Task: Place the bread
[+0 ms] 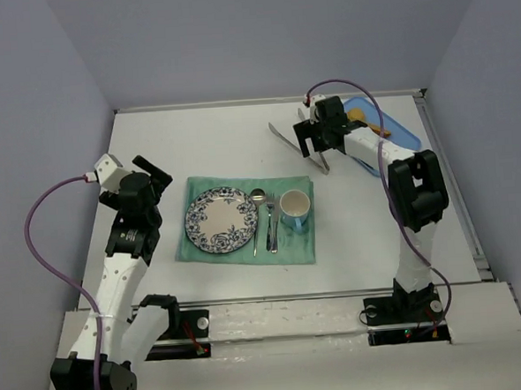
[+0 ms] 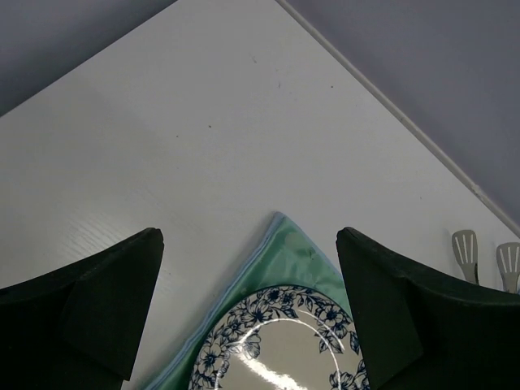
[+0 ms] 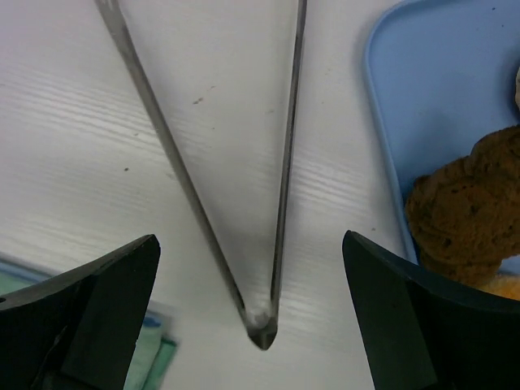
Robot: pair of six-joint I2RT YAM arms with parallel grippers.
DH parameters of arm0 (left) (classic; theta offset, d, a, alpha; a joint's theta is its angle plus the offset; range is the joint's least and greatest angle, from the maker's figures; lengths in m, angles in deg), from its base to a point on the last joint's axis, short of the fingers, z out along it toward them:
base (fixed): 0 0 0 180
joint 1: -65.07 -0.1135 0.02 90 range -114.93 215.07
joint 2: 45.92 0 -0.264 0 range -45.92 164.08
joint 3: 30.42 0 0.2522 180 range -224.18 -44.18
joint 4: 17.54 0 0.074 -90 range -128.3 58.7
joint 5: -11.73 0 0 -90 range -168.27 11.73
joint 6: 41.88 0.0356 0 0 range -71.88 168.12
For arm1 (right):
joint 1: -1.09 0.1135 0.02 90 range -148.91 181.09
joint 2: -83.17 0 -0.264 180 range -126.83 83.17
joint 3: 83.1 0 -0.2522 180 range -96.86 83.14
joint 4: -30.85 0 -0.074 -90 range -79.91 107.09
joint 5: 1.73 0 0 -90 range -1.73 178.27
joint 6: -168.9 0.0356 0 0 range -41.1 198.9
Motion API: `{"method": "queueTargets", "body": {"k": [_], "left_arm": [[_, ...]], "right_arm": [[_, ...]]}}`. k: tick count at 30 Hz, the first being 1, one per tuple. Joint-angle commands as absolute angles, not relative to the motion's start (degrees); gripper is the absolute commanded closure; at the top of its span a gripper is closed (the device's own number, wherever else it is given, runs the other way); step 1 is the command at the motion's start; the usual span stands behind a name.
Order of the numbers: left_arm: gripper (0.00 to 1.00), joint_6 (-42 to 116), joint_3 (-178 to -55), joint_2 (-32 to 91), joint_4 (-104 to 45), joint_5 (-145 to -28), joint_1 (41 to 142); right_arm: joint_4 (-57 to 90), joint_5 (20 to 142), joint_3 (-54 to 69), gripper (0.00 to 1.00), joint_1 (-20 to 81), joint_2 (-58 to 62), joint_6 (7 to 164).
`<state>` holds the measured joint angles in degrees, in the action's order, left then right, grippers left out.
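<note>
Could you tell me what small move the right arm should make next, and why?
Probably lower the right gripper and close its jaws on the thin metal tongs: they lie on the white table between the open jaws, untouched, and the brown bread sits in the blue tray beside them.

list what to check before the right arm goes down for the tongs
1. Right gripper open: ok, jaws stand wide apart.
2. Tongs lined up: ok, their hinge end lies between the fingers in the right wrist view, not gripped.
3. Height above the tongs: cannot tell.
4. Bread ready: ok, it sits in the blue tray, beside the tongs.
5. Plate free for the bread: ok, nothing lies on it.
6. Left gripper out of the way: cannot tell; it is open, holds nothing and hangs by the plate's edge.
</note>
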<state>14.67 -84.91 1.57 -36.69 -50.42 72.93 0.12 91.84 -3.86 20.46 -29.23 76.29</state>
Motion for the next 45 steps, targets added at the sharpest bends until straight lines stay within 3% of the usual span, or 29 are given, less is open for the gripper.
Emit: {"method": "queueTargets", "body": {"k": [1, 16, 20, 23, 24, 26, 30, 39, 44, 45], "left_arm": [[0.01, 15.51, -84.35, 1.02, -34.20, -47.51, 72.81], [0.01, 16.57, -84.79, 2.07, -34.12, -47.95, 72.81], [0.01, 16.65, -84.70, 2.07, -33.94, -47.51, 72.81], [0.01, 16.65, -84.79, 1.98, -34.12, -46.81, 72.81], [0.01, 16.65, -85.05, 1.98, -34.46, -46.63, 72.81], [0.01, 16.48, -84.96, 1.72, -34.47, -46.46, 72.81], [0.01, 16.30, -84.79, 1.19, -34.47, -46.28, 72.81], [0.01, 15.86, -84.08, -0.13, -34.20, -47.69, 72.81], [0.01, 15.60, -83.64, -0.74, -33.94, -48.65, 72.81], [0.01, 15.60, -83.64, -0.66, -33.77, -48.83, 72.81]], "right_arm": [[-5.49, 97.41, -14.32, 0.00, 19.99, -37.41, 66.43], [-16.74, 91.17, -34.53, 0.01, 18.23, -54.99, 70.81], [-18.50, 88.98, -35.60, 0.13, 18.23, -56.41, 70.29], [-19.38, 86.51, -34.90, 0.42, 18.23, -55.01, 70.90], [-19.91, 84.86, -33.77, 0.58, 18.23, -53.87, 71.08], [-19.56, 82.65, -32.53, 0.69, 18.23, -49.30, 71.52], [-19.12, 78.43, -30.69, 0.76, 18.23, -40.36, 73.36], [-13.23, 87.90, -12.86, 0.77, 18.23, -17.75, 88.38], [-13.23, 91.60, -0.20, 0.74, 14.11, -5.01, 93.31], [-13.32, 92.74, 3.30, 0.69, 13.40, -3.60, 93.66]]}}
